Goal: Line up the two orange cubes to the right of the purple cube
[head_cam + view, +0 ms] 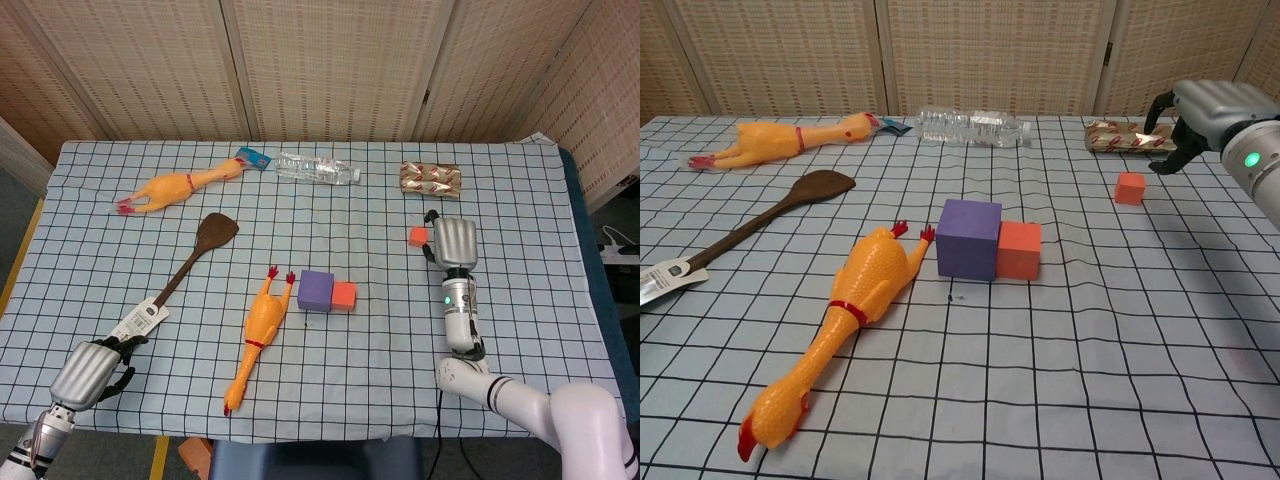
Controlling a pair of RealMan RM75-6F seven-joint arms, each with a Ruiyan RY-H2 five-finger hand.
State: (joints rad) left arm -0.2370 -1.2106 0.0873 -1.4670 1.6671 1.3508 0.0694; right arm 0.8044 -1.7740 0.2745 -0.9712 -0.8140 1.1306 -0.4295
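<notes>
A: Where do the task items lie?

B: One large orange foam cube (1019, 250) touches the right face of the purple foam cube (968, 238). The small orange cube (1129, 188) sits well apart, further back on the checked-cloth surface (1120, 360).

A: State of the right hand (1193, 115)?

B: Poised just beside the small cube, fingers curled and apart, holding nothing. The left hand (88, 372) rests curled at the surface's near edge (empty).

A: Handling?

B: Probably light, slightly compressible foam. Pinch two opposite side faces; gentle pressure should suffice.
</notes>
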